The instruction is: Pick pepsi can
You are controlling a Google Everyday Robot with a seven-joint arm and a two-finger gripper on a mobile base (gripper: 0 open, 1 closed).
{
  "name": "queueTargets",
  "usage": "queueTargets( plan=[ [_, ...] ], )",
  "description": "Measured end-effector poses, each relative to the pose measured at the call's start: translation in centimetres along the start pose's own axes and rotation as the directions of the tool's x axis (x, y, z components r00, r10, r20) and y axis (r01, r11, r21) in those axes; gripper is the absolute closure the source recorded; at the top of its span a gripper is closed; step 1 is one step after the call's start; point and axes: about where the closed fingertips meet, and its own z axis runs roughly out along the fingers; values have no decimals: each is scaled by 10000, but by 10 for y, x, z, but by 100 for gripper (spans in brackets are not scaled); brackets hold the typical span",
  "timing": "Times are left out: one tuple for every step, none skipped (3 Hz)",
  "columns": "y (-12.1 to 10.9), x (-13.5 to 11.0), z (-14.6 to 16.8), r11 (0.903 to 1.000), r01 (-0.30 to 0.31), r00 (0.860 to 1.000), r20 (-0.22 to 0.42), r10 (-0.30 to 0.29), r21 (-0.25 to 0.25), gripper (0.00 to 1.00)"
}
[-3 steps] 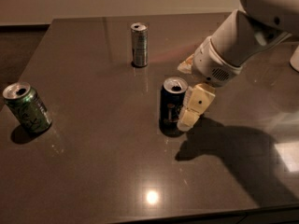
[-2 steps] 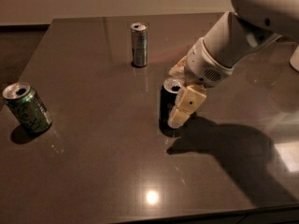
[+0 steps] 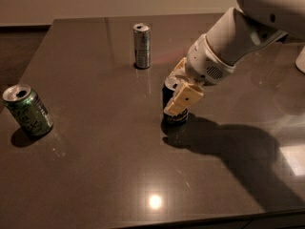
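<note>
A wide, shiny, dark tabletop (image 3: 95, 166) is seen. Its far edge is set along a pale wall. Its left edge is slanted down toward the near corner, and its near edge is seen along the bottom. The right edge is cut off from view.

The pepsi can (image 3: 167, 95) is stood upright near the middle of the tabletop, away from every edge that is seen. Its bottom is rested on the tabletop. Much of its front is hidden by the beige pincer (image 3: 174, 93), which is placed right at the can. It cannot be told whether the pincer is spread or is pinching the can.

Lots of bare room is found around the can. In front of it, nothing is stood on the tabletop all the way to the near edge, and only a small bright spot of light (image 3: 155, 202) is seen there. To the left, a wide bare stretch is found before the green can (image 3: 27, 109), which is stood close to the left edge, well apart from the pepsi can. A tall, thin silver can (image 3: 142, 46) is stood behind and a bit to the left, near but not touching. To the right, the tabletop is covered by a big dark shadow (image 3: 228, 147).

The white arm (image 3: 233, 37) is stretched from the top right corner down to the can. It is slanted down and to the left, and the pincer is pointed downward at its end. A bit of something white (image 3: 301, 61) is seen at the right side of the view, but what it is cannot be told.
</note>
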Motion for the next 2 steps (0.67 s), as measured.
queueTargets(
  plan=[
    [-5, -13, -20, 10000, 1, 10000, 60, -1, 61, 93],
    [-6, -47, -62, 9989, 474, 9988, 126, -475, 40, 100]
  ],
)
